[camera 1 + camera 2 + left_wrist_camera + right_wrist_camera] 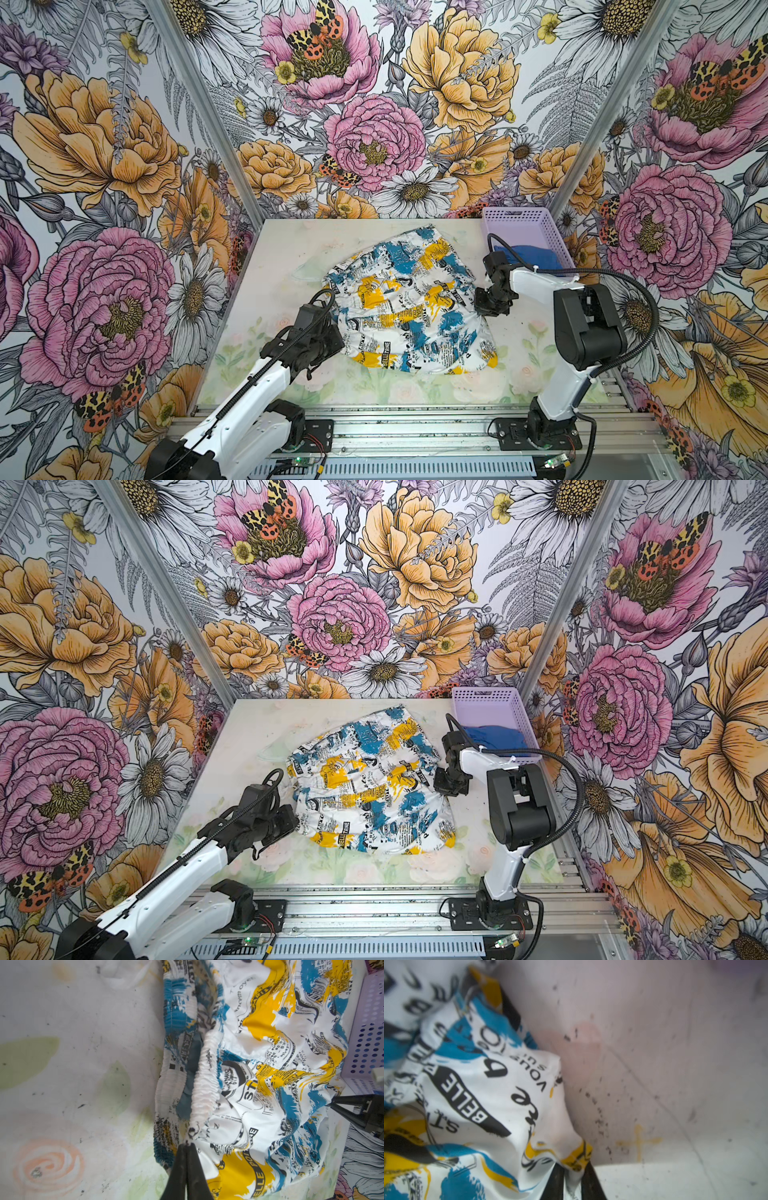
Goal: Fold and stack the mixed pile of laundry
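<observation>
The mixed laundry pile is split in two. The white garment [409, 307] [370, 789], printed with black text and yellow and blue splashes, lies crumpled mid-table. The royal blue T-shirt [530, 255] [496, 735] sits bunched in the lavender basket. My left gripper [337, 336] [188, 1145] is at the garment's left edge, its jaws pressed together on the end of the gathered waistband [204, 1084]. My right gripper [484, 309] [573, 1169] is at the garment's right edge, with a fold of the printed cloth [500, 1095] caught between its fingers [556, 1182].
The lavender perforated basket [515, 216] [484, 696] [367, 1043] stands at the table's back right corner, just behind the right arm. The table mat [291, 249] shows bare to the left, behind and in front of the garment. Floral walls enclose three sides.
</observation>
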`<state>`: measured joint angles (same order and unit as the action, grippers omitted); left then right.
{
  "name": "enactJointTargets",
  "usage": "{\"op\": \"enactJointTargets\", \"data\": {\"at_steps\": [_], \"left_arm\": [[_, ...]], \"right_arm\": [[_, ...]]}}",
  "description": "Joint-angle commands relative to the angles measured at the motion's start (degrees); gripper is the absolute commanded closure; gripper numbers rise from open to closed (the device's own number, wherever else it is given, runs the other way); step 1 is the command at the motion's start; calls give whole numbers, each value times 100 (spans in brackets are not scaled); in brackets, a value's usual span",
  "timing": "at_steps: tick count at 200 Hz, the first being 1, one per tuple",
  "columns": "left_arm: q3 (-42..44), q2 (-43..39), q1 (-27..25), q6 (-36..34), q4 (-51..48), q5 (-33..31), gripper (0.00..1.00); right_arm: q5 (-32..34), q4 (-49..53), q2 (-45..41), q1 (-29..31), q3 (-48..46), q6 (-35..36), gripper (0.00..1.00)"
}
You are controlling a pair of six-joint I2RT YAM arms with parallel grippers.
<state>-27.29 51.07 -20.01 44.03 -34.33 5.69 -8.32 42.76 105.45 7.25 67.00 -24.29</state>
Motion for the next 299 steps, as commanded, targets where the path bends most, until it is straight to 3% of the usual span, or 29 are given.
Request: {"op": "enactJointTargets", "data": {"at_steps": [1,23,41,87,150,187,201,213,227,273,299], "left_arm": [[-23,-36,-66,115,-47,-285,100],[-182,-27,-57,100,-37,-366,100],[-283,-2,-21,105,7,-376,100],[-500,131,150,-58,40,-229,100],[-566,280,407,-331,40,61,100],[-576,307,476,-391,40,120,100],[-574,298,497,-400,40,119,100],[-584,298,524,-413,40,140,100],[-615,290,564,-437,40,173,100],[-1384,338,789,-556,-298,285,100],[-2117,890,1003,-868,-330,397,100]], "right_arm": [[-100,96,-236,-160,74,177,69],[-455,330,-1268,-207,-573,-110,54],[-769,408,-2171,-205,-1385,-487,49],[-954,400,-3978,-2,-3042,-1473,52],[-567,226,-4400,309,-3742,-1858,54],[-333,308,-4471,397,-3736,-1921,58],[-374,234,-4380,414,-3713,-1951,69],[-477,163,-4332,426,-3684,-1967,86],[-579,188,-4359,426,-3563,-1958,100],[-750,1209,-4506,301,-2119,-1778,100],[-829,1302,-3716,39,-1150,-1290,100]]}}
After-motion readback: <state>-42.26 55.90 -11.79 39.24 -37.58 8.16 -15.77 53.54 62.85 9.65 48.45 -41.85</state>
